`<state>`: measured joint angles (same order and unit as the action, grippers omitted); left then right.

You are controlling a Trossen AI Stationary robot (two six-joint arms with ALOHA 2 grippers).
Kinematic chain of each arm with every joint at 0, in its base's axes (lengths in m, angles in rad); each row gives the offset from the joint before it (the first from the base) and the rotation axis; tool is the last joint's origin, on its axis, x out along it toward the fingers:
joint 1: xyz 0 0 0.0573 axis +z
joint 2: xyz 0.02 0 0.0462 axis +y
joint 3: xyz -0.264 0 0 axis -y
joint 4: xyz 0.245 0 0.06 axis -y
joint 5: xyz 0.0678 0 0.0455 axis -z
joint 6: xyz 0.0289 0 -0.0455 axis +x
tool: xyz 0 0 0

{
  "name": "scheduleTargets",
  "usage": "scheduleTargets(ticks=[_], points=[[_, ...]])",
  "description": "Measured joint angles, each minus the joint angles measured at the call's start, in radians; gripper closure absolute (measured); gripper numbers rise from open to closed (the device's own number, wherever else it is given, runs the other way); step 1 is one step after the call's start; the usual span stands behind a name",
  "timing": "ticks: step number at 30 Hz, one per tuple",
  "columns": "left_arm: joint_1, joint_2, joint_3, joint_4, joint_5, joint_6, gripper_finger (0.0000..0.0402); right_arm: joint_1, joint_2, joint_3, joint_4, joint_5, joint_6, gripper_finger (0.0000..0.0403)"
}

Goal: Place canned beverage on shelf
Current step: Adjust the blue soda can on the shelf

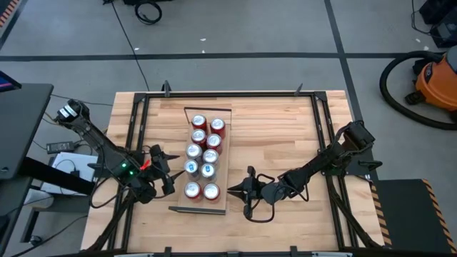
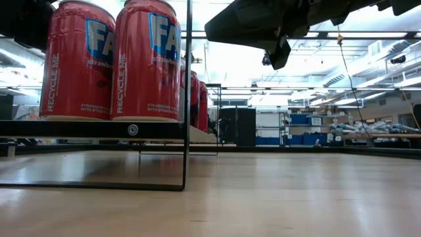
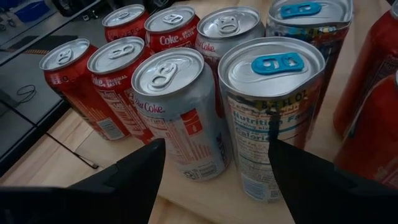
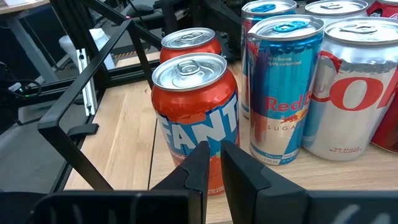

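The shelf (image 1: pixel 223 168), a long light-wood board with dark metal rims, lies mid-table and carries two rows of upright cans (image 1: pixel 203 153). Two orange-red Fanta cans (image 2: pixel 108 62) stand on its near end. My right gripper (image 1: pixel 232 190) is shut and empty, well above the table, just right of the shelf's near end. Its wrist view shows its fingertips (image 4: pixel 214 158) in front of the nearer Fanta can (image 4: pixel 196 118). My left gripper (image 1: pixel 170 171) is open and empty, left of the shelf. Its wrist view (image 3: pixel 214 177) looks at a silver Diet Coke can (image 3: pixel 177 109) and a slim blue-tabbed can (image 3: pixel 273 106).
A black metal frame (image 1: pixel 139 128) runs round the plank tabletop. Bare tabletop lies right of the shelf (image 1: pixel 278 135). An orange vacuum (image 1: pixel 435 82) stands on the floor at far right. Red Coke cans (image 3: pixel 115 74) fill the shelf's far end.
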<state>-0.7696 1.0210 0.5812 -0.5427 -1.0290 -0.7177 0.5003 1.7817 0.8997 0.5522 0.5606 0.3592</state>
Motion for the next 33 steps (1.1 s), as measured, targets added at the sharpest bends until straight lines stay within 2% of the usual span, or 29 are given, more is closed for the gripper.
scheduleTargets(ticks=[33], points=[[0.000,0.000,0.000,0.061,0.001,-0.001,0.0104,0.000,0.000,0.000,0.000,0.000,-0.003,0.0353]])
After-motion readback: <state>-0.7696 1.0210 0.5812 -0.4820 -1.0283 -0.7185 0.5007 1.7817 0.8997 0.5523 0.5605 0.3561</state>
